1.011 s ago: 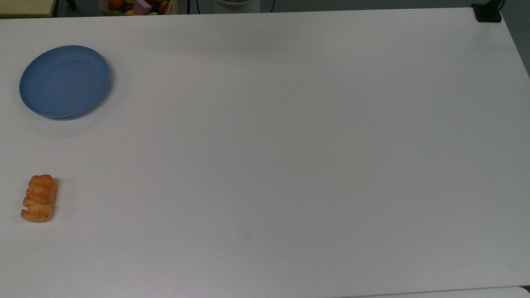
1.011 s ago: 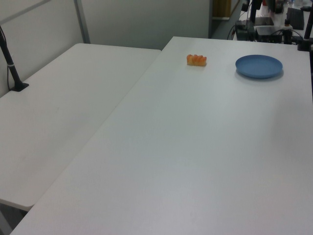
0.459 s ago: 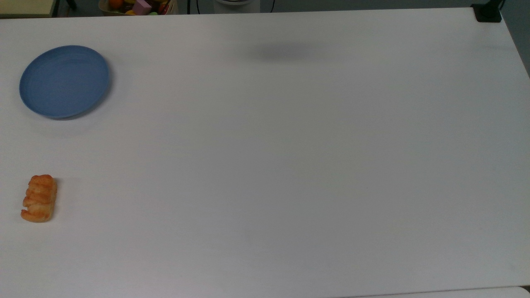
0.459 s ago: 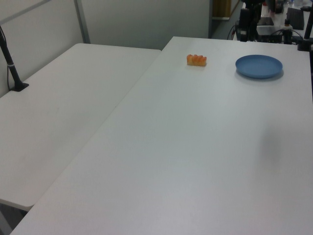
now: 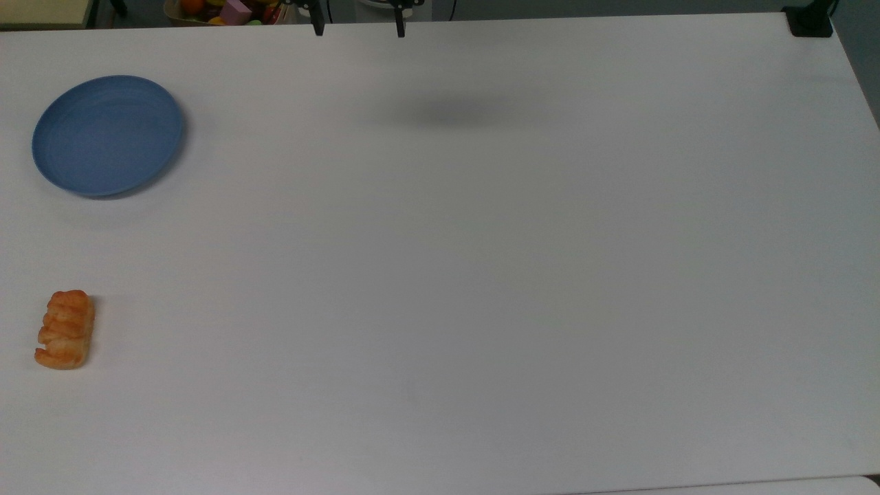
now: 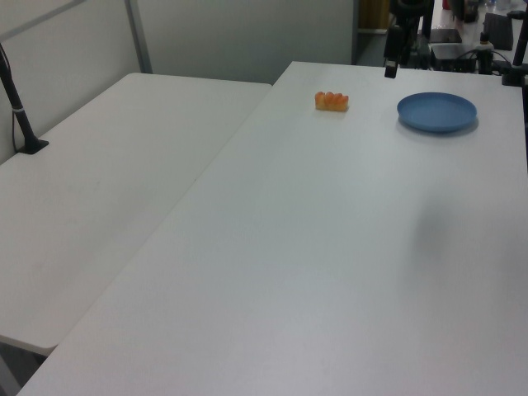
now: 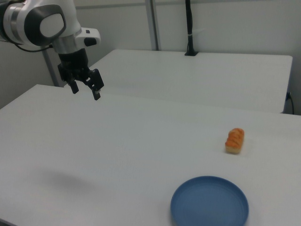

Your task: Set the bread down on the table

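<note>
The bread (image 5: 65, 330), a small ridged golden-orange roll, lies on the white table (image 5: 481, 275) near the top view's left edge, below the blue plate (image 5: 106, 135). It also shows in the left view (image 6: 332, 101) and the right view (image 7: 234, 140), resting flat and apart from the plate. My gripper (image 7: 85, 92) hangs open and empty high above the table, far from the bread. In the top view the gripper (image 5: 359, 31) pokes in at the upper edge with its two fingertips wide apart. Its shadow (image 5: 450, 113) falls on the tabletop.
The blue plate (image 7: 209, 202) holds nothing. A second white table (image 6: 99, 181) adjoins along the left view's left, with a black post (image 6: 21, 115) on it. A bin of colourful toys (image 5: 230, 10) sits beyond the top view's upper edge. A black clamp (image 5: 810, 24) marks the corner.
The gripper has come into sight at the top view's upper edge and in the left view. Its shadow has slid left and grown darker. Bread and plate have not moved.
</note>
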Robot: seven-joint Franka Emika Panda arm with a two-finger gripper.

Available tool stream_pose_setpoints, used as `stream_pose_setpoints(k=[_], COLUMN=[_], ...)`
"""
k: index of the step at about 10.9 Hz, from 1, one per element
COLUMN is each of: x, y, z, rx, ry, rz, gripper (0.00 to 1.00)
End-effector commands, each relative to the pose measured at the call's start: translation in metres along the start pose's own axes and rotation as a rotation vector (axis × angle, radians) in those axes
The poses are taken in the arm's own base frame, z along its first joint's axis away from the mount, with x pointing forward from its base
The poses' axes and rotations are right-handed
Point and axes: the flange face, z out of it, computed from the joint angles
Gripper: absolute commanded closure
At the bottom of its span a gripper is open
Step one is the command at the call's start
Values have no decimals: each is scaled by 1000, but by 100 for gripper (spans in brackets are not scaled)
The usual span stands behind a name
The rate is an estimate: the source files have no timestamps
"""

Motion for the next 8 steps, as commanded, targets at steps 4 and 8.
stream_pose_setpoints(k=[4,8], x=[0,1], y=[14,14], z=[-6,-4], rx=[-25,-21], ry=[35,32], rz=[-175,-161], gripper=[0,0])
